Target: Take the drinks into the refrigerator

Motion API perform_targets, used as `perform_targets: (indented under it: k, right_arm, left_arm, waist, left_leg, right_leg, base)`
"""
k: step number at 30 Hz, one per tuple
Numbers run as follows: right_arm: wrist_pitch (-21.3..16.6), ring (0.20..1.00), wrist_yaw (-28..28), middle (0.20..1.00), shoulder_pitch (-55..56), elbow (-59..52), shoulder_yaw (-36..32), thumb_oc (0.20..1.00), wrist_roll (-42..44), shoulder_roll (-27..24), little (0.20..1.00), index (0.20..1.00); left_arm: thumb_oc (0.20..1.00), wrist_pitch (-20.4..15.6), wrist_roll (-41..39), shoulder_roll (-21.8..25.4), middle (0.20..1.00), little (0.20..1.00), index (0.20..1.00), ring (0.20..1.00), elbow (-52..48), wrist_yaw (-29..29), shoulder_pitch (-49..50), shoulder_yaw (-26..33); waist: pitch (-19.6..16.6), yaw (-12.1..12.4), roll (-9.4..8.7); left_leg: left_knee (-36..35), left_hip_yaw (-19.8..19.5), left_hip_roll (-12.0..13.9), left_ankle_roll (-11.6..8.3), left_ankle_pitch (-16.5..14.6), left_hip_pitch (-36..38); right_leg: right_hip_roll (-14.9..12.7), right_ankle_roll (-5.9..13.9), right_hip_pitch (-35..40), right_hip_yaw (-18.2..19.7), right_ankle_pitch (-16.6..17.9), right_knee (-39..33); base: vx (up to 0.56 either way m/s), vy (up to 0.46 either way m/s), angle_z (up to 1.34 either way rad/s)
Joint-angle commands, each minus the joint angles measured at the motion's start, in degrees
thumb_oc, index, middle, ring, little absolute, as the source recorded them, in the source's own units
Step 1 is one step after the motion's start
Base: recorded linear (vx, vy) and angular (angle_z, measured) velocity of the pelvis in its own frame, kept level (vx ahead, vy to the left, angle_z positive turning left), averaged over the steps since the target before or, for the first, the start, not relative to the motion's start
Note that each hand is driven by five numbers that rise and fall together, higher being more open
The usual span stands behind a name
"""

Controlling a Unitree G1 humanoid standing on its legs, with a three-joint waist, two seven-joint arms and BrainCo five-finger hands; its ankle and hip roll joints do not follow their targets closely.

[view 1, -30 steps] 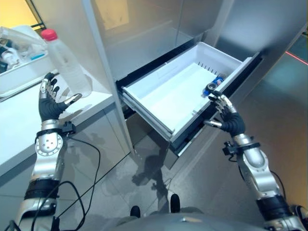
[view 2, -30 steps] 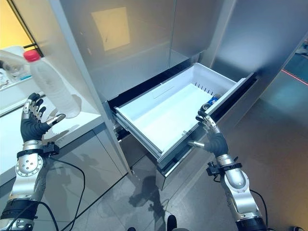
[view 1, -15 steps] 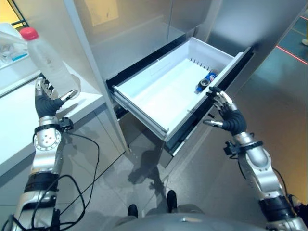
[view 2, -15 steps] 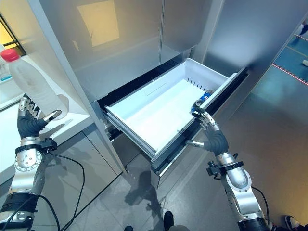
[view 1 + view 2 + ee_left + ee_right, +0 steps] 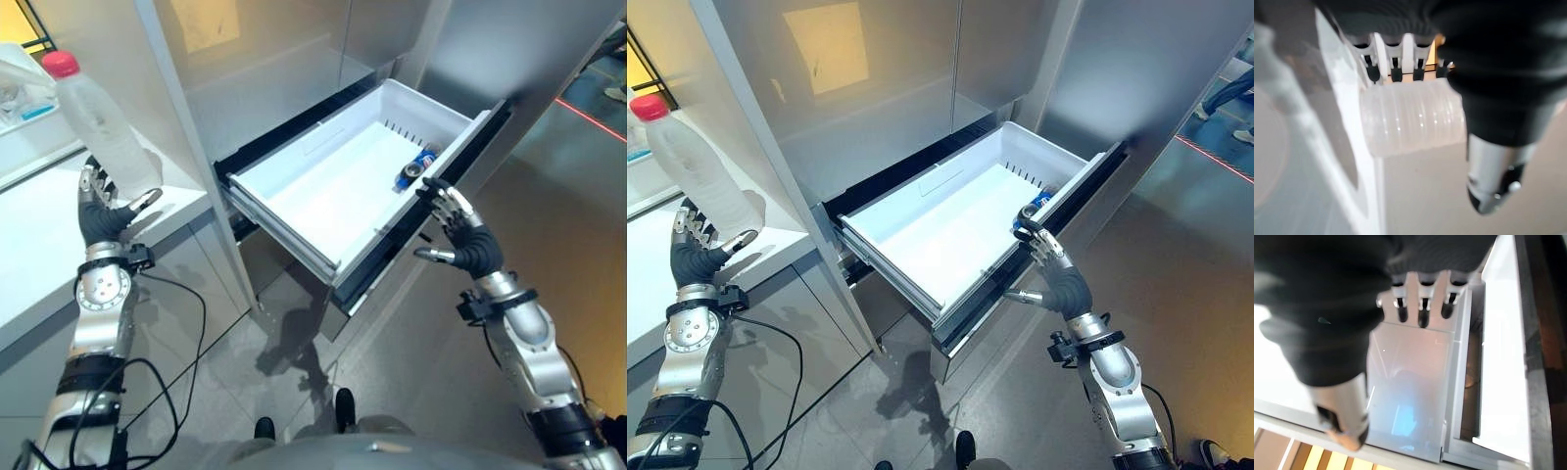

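A clear plastic bottle point(image 5: 108, 137) with a red cap stands on the white counter point(image 5: 44, 255) at the left. My left hand point(image 5: 101, 217) is open right in front of its base, fingers straight and thumb spread; the ribbed base point(image 5: 1410, 115) shows just past the fingertips point(image 5: 1396, 73). The refrigerator's white drawer point(image 5: 284, 220) is pulled out. A blue drink can point(image 5: 415, 168) lies in its far right corner. My right hand point(image 5: 468, 245) is open at the drawer's dark front edge, fingers point(image 5: 1422, 313) straight against the panel.
The steel refrigerator door point(image 5: 274, 59) rises behind the drawer. A white tub point(image 5: 18, 70) sits at the counter's back left. Grey floor lies below the drawer, and a person's legs point(image 5: 1227, 93) show at the far right.
The camera has shifted a little. Both hands keep their places, the left by the bottle and the right at the drawer front.
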Motion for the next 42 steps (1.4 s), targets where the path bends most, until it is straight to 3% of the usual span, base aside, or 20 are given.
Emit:
perform_targets:
  k: [1, 17, 29, 30, 31, 42]
  right_arm:
    - [-2.23, 1.0, 0.96, 1.0, -1.27, -6.49, -2.89, 1.0, 2.95, -0.93, 1.0, 1.0]
    - [-1.52, 1.0, 2.94, 1.0, 1.13, -8.37, -2.1, 1.0, 5.36, -1.17, 1.0, 1.0]
    - [-1.55, 1.0, 3.27, 1.0, 2.07, -8.69, -1.26, 1.0, 5.74, -0.8, 1.0, 1.0]
    - [-1.54, 1.0, 3.26, 1.0, 2.11, -8.6, -0.97, 1.0, 5.73, -0.76, 1.0, 1.0]
    - [-1.56, 1.0, 3.02, 1.0, 1.87, -8.47, -0.44, 1.0, 5.47, -0.81, 1.0, 1.0]
    - [-1.75, 1.0, 2.6, 1.0, 0.91, -8.46, 0.51, 1.0, 4.94, -0.41, 1.0, 1.0]
  left_arm:
    - [1.0, -1.0, 3.69, 4.16, 1.0, 1.0, 1.0, 1.0, 4.36, -0.25, -7.29, -1.32]
    - [1.0, 1.32, 6.41, 7.88, 1.0, 1.0, 1.0, 1.0, 13.55, 0.6, -16.42, -5.47]
    - [1.0, 0.79, 5.02, 4.16, 1.0, 1.0, 1.0, 1.0, 14.95, 1.02, -22.77, -9.9]
    - [0.542, 0.63, 4.26, 3.76, 0.542, 0.542, 0.542, 0.542, 15.15, 0.93, -23.35, -10.22]
    - [0.2, 0.71, 3.64, 3.14, 0.2, 0.2, 0.2, 0.2, 15.77, 0.85, -24.64, -11.17]
    - [0.2, 1.11, 6.53, 0.0, 0.2, 0.2, 0.2, 0.2, 15.4, 1.18, -25.93, -14.1]
  waist:
    - [-1.03, -1.33, 1.23]
    - [-1.87, -3.23, 1.58]
    - [-2.35, -4.38, 1.59]
    - [-2.41, -4.51, 1.6]
    - [-2.5, -4.68, 1.58]
    - [-2.82, -4.99, 1.49]
  left_leg:
    - [2.56, -2.66, -0.03, 1.75, -6.5, 2.86]
    - [1.69, -1.65, 0.35, 1.44, -6.54, 4.1]
    - [0.79, -1.97, 0.31, 1.44, -6.32, 4.61]
    - [0.7, -1.95, 0.35, 1.41, -6.28, 4.59]
    - [0.57, -1.9, 0.42, 1.36, -6.19, 4.55]
    - [0.31, -1.91, 0.25, 1.42, -5.93, 4.47]
  right_leg:
    - [-0.42, 2.79, 3.68, -0.37, -11.78, 8.36]
    - [0.23, 2.77, 4.43, 0.72, -11.64, 7.27]
    - [0.12, 2.72, 5.09, 0.68, -11.75, 6.79]
    - [0.13, 2.74, 5.1, 0.66, -11.7, 6.66]
    - [0.1, 2.76, 5.04, 0.65, -11.56, 6.46]
    - [0.1, 2.85, 5.16, 1.21, -10.88, 5.71]
  base:
    - [0.0, 0.0, 0.0]
    - [0.0, -0.003, -0.01]
    - [0.0, -0.001, -0.01]
    - [0.0, 0.0, 0.0]
    - [0.0, 0.0, 0.0]
    - [0.0, 0.0, 0.0]
